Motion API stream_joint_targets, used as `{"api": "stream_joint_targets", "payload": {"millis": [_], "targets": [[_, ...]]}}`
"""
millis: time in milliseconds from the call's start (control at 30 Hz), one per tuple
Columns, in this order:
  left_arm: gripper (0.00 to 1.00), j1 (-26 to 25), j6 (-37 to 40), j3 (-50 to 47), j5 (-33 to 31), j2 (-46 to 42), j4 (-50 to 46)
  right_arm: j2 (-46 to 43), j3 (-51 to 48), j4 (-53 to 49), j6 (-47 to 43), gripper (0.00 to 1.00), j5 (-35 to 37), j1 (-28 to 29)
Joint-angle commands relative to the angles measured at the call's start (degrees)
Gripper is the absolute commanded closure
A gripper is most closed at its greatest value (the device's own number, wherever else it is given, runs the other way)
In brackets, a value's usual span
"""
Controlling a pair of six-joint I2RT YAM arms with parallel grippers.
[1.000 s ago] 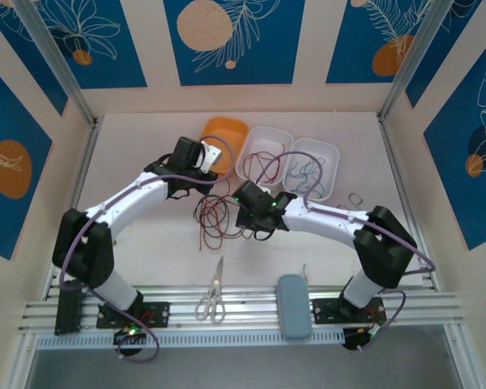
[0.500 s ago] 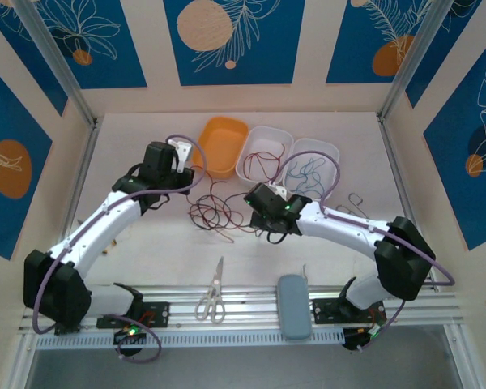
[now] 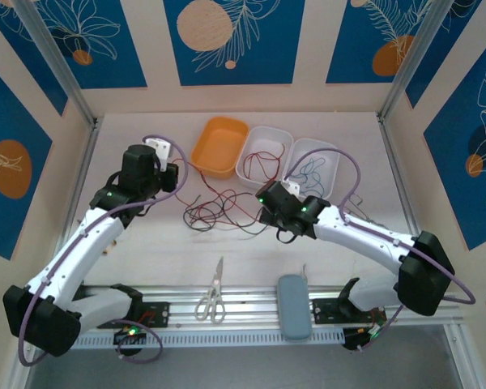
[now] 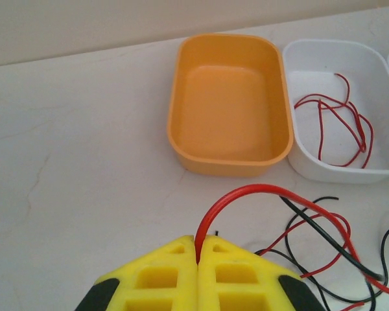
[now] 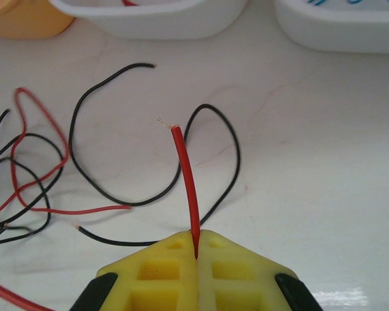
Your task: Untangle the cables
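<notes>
Left end effector [image 3: 168,172] sits centre-left in the overhead frame, just left of the orange tub [image 3: 219,146], jaws squeezed right together on a red cable [image 4: 246,190]. In the left wrist view that cable arcs up out of the yellow fingers [image 4: 157,278], curves right and drops toward the lower right corner among black strands.

Right end effector [image 3: 269,203] is at the centre of the overhead frame, just below the 2 white tubs, and it is clamped tight too. There is no gap between its fingers [image 5: 155,275]. A red cable end [image 5: 185,168] is pinched between them and runs straight up the right wrist frame, its cut tip free over the bench [image 5: 298,162]. A black cable [image 5: 236,152] loops across that red piece. Whether both end effectors hold 1 cable or 2, I cannot tell.

The cables [image 3: 215,212] lie in a loose red and black tangle on the bench, between the 2 end effectors, with strands reaching toward each.

The left white tub [image 3: 267,130] holds red wire. The right white tub [image 3: 338,158] holds blue wire. The orange tub has nothing in it.

Scissors [image 3: 212,293] and a grey case [image 3: 294,304] lie at the bottom centre of the overhead frame, well apart from the tangle.
</notes>
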Motion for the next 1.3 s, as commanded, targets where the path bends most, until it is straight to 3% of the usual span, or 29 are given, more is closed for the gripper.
{"api": "stream_joint_targets", "payload": {"millis": [0, 767, 867, 1033, 1267], "targets": [[1.00, 1.20, -0.80, -0.54, -4.13, -2.17, -1.42, -3.11, -2.30, -3.68, 1.21, 1.00, 2.35, -1.37], [1.00, 3.84, -1.75, 1.76, -8.75, -7.68, -5.47, -18.52, -11.61, -8.09, 0.90, 1.00, -0.19, -10.00], [1.00, 3.84, -1.31, 2.43, -5.09, -8.67, -5.59, -19.30, -11.79, -3.87, -4.44, 1.00, -5.13, -10.57], [1.00, 3.76, -0.31, 3.93, 7.02, -8.60, -4.71, -17.13, -9.47, 5.13, -11.84, 0.98, -16.29, -9.18], [1.00, 3.44, 0.79, 5.53, 18.21, -7.65, -4.05, -10.47, -2.31, 8.02, -19.03, 0.64, -20.13, -4.24]]}}
